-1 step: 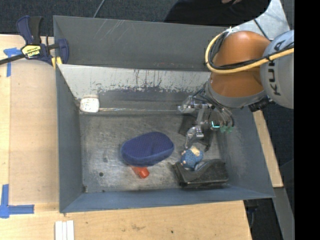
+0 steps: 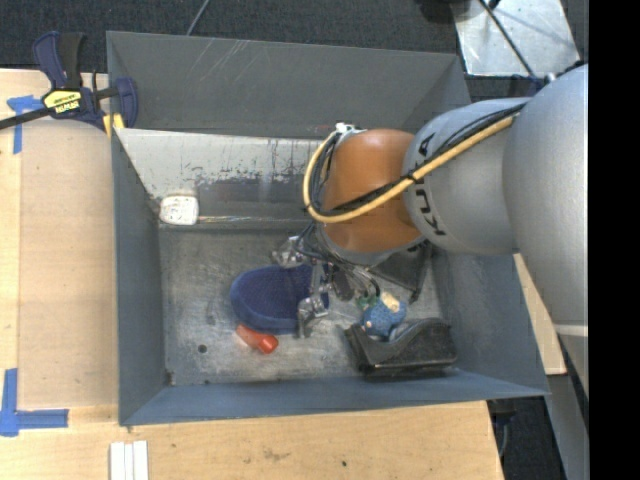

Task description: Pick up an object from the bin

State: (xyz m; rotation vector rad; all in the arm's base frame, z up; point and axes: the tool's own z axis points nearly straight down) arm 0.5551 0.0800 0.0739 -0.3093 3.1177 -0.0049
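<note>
Camera view: the arm (image 2: 520, 168) is seen entering from the right, its orange cover (image 2: 365, 193) hanging over the middle of the bin (image 2: 138, 298). The gripper (image 2: 301, 284) is lowered to the floor of the bin, just right of centre.

The claw is noted as spread: one metal finger is seen toward the back and the other finger (image 2: 310, 313) toward the front. The right edge of a blue bowl (image 2: 262, 296) lies between them. Whether either finger touches the bowl cannot be told.

The blue bowl is found on the floor, centre-front, round and shallow, resting flat and not lifted.

- A small orange-red piece (image 2: 259, 341) is seen just in front of the bowl, at its lower left edge.
- A black block (image 2: 405, 350) is lying against the front wall, to the right of the gripper.
- A small blue-and-yellow piece (image 2: 382, 315) is noted at the block's back edge, near the front finger.
- A white piece (image 2: 180, 209) is seen in the back left corner, well apart from the rest.
</note>
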